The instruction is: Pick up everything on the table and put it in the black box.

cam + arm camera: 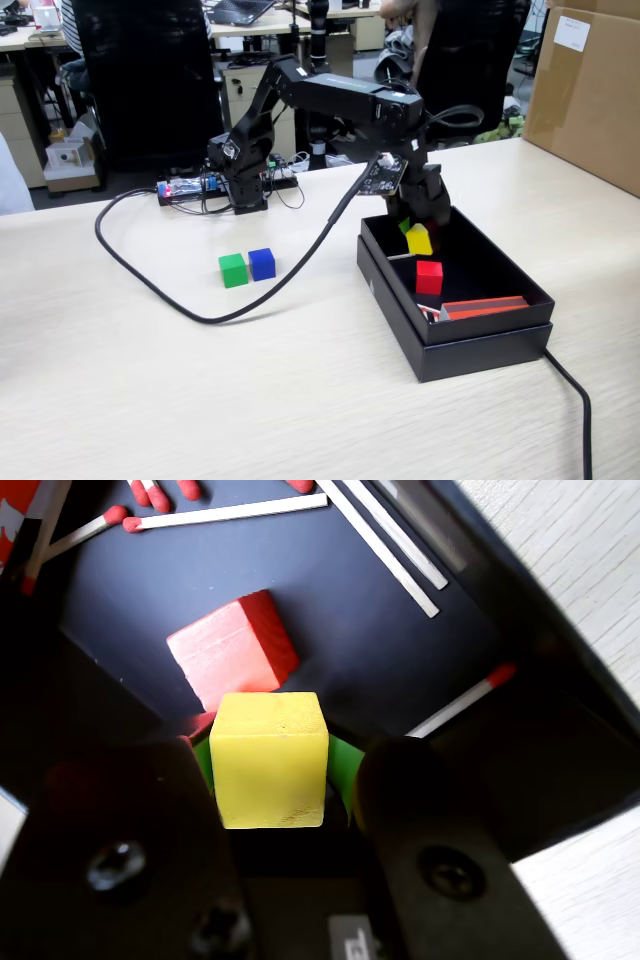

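Yellow cube (268, 760): plain, matte, sharp-edged; clamped between gripper (275, 780) jaws above black box (470, 345) floor, apparently not touching it. Red cube (429, 276) inside box. Green cube (233, 270), blue cube (262, 263) touching on table (150, 390).

No lettering is legible except a letter or two on the gripper. The white label (571, 33) on the brown carton (590, 95), at two o'clock, is too blurred.

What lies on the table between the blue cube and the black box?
In the fixed view, only the thick black cable crosses between the blue cube and the black box.
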`<state>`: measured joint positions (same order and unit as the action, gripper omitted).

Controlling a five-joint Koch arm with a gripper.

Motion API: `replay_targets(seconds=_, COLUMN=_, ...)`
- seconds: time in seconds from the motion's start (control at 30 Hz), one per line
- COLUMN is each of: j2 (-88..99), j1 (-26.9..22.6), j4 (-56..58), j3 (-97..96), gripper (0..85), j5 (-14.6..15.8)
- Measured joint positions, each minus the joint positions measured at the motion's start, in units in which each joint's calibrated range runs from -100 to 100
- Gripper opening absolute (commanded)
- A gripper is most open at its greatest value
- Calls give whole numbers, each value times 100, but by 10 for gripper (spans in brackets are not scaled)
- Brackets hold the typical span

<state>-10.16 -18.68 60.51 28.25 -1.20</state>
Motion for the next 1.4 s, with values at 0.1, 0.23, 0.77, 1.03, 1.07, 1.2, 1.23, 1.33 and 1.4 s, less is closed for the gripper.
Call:
replay_targets(seconds=0.1, j2=-142, j1=0, j4=-8, j3=9, gripper=281, j5=0)
replay_targets(seconds=0.23, j2=-194, j1=10, j4=-8, j3=9, gripper=414, j5=0)
replay_targets(seconds=0.77, j2=4841, j1=1392, j4=286, j3=-2428, gripper=441, j5=-469)
replay_targets(seconds=1.03, j2=6615, j1=2217, j4=294, j3=-4801, gripper=467, j5=-947)
replay_targets(seconds=1.07, j2=6693, j1=2305, j4=286, j3=-4966, gripper=467, j5=-1006)
replay_targets(seconds=1.2, j2=6744, j1=2632, j4=286, j3=-5404, gripper=467, j5=-1236)
replay_targets(seconds=1.23, j2=6731, j1=2691, j4=286, j3=-5440, gripper=467, j5=-1294)
replay_targets(seconds=1.33, j2=6369, j1=2862, j4=286, j3=-5440, gripper=467, j5=-1407)
replay_targets(seconds=1.4, j2=5929, j1=2930, j4=201, j3=-5431, gripper=464, j5=-1426)
